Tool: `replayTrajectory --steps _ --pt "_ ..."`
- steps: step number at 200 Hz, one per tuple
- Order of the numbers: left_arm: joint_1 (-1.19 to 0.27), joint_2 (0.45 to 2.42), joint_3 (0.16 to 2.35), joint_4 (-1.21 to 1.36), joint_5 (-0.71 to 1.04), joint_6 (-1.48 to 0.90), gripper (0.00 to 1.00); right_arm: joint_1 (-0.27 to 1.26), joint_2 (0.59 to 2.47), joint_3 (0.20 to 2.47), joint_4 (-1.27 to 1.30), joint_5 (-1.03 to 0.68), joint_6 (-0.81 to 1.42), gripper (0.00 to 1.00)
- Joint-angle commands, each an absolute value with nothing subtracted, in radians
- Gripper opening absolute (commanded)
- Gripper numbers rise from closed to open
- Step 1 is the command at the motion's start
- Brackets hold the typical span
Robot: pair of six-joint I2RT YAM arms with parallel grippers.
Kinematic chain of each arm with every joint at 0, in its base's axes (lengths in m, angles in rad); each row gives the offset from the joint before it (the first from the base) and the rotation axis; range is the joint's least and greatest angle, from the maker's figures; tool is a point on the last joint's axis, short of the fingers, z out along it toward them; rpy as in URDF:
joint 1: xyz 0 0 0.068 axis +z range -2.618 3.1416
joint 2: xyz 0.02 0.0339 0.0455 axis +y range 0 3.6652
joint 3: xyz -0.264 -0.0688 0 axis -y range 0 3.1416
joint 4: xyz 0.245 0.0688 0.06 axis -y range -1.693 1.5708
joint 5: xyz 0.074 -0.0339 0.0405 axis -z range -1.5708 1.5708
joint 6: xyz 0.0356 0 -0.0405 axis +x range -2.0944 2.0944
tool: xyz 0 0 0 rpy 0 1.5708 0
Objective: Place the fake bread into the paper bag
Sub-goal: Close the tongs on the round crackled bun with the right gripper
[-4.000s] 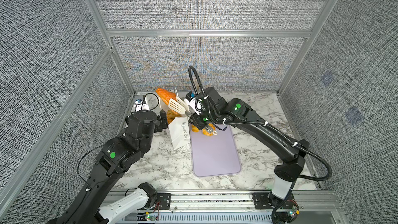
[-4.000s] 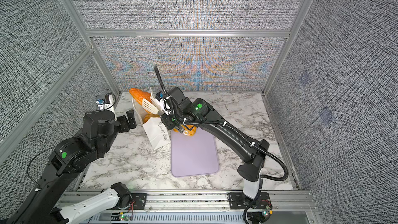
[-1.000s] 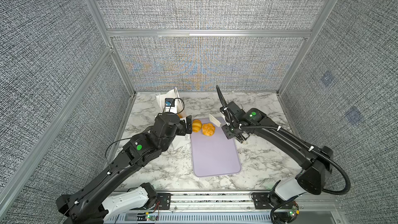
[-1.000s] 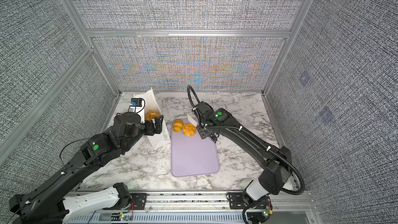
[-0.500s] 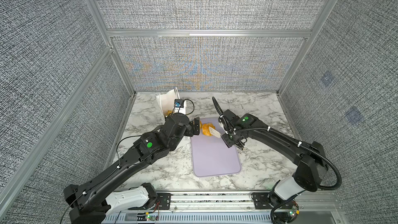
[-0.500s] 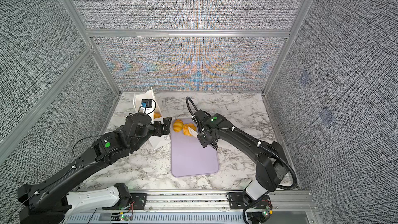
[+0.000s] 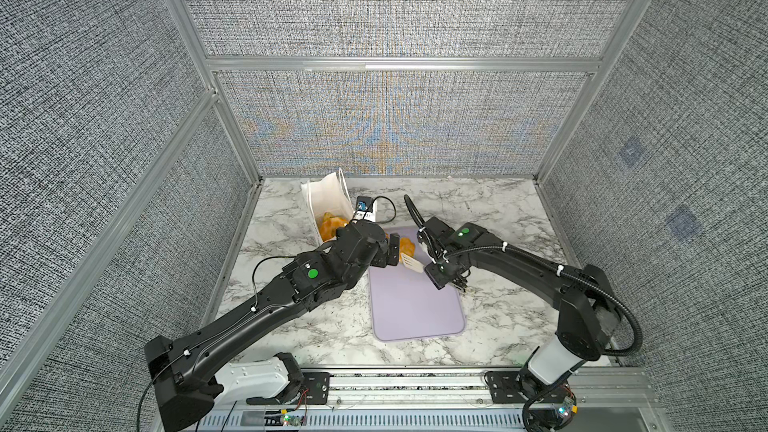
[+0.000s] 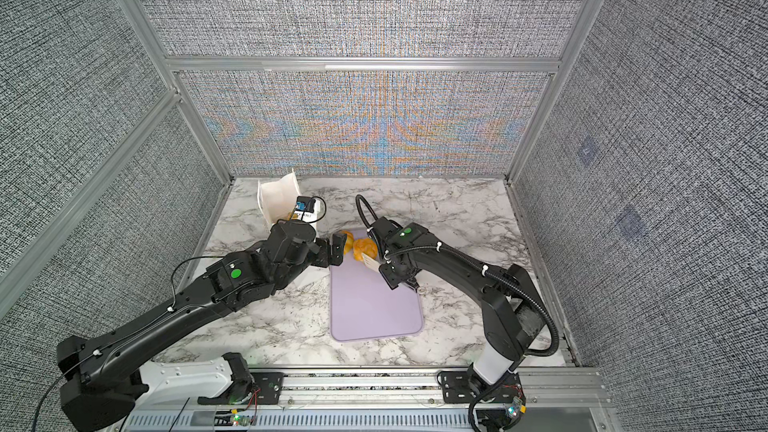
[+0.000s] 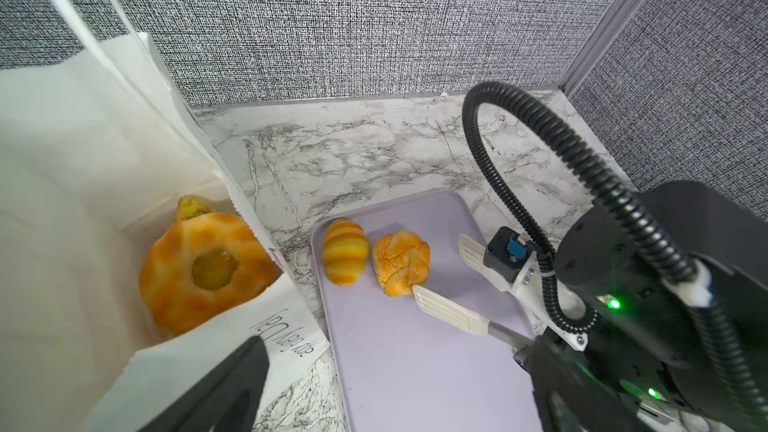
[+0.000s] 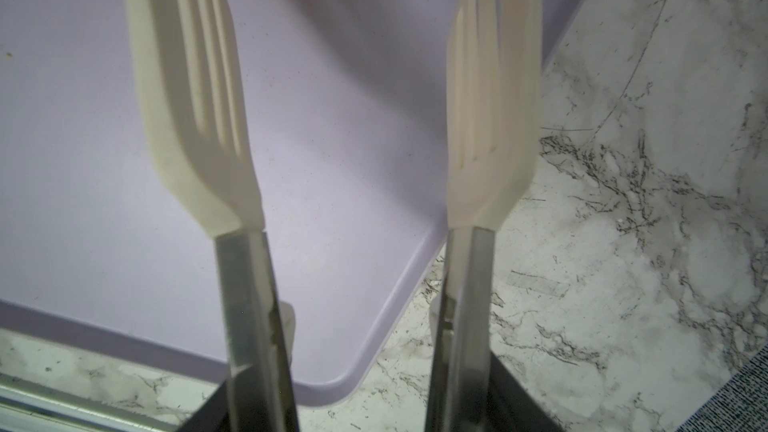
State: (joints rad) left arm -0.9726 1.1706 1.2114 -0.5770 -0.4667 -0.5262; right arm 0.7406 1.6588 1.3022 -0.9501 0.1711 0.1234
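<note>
The white paper bag [image 7: 328, 201] stands open at the back left, with a ring doughnut [image 9: 205, 270] and more bread inside. A striped croissant [image 9: 345, 251] and a round bun [image 9: 401, 261] lie at the far end of the lilac tray [image 9: 415, 367]. Between the bag and the croissant [image 8: 347, 243] hovers my left gripper [image 7: 388, 253], open and empty. The right gripper [image 9: 438, 263] carries white slotted fingers [image 10: 187, 76]. It is open just beside the bun [image 8: 365, 249], one finger's tip next to it and nothing between them.
Grey fabric walls [image 7: 395, 118] close in the marble table [image 7: 498, 209] on three sides, and a metal rail [image 7: 415, 384] runs along the front. The right arm's black cable loop [image 9: 498, 151] rises behind the tray.
My left gripper has swung from the bag's mouth over to the croissant on the tray. The right gripper has moved in and down towards the bun, its fingers spreading slightly.
</note>
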Motion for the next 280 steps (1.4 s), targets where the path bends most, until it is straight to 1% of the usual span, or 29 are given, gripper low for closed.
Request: replayTrajectory --steps 1,107,224,243,280 --pt "-0.974 1.172 1.207 -0.574 -0.458 -0.54 0.99 0.742 1.668 1.304 -0.921 0.178 0.114 0.64" --pt "-0.975 1.194 1.198 -0.6 -0.448 -0.555 0.99 0.741 1.765 1.357 -0.878 0.224 0.124 0.68" --pt "-0.975 1.191 1.195 -0.61 -0.456 -0.558 0.99 0.741 1.847 1.409 -0.855 0.218 0.076 0.68" --pt "-0.976 1.191 1.195 -0.611 -0.457 -0.557 0.99 0.741 1.862 1.422 -0.868 0.211 0.065 0.65" --pt "-0.976 1.183 1.194 -0.614 -0.459 -0.56 0.99 0.741 1.854 1.407 -0.874 0.209 0.056 0.53"
